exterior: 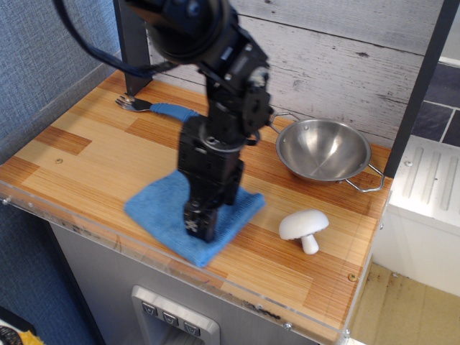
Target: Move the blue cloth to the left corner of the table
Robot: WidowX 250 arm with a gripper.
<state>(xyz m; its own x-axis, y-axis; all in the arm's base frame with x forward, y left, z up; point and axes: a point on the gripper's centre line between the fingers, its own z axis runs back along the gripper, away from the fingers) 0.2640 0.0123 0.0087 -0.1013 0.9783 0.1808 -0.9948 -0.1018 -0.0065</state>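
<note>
The blue cloth (154,208) lies flat near the front edge of the wooden table (86,154), a little left of the middle. My gripper (199,228) points straight down onto the cloth's middle. Its fingers are together and pinch the fabric, and the arm hides the cloth's centre. The cloth's front corner reaches close to the clear acrylic edge (108,241).
A steel bowl (323,147) stands at the back right. A white mushroom (304,226) lies to the right of the cloth. A blue-handled fork (162,109) lies at the back left by a black post (133,43). A blue wall borders the left side.
</note>
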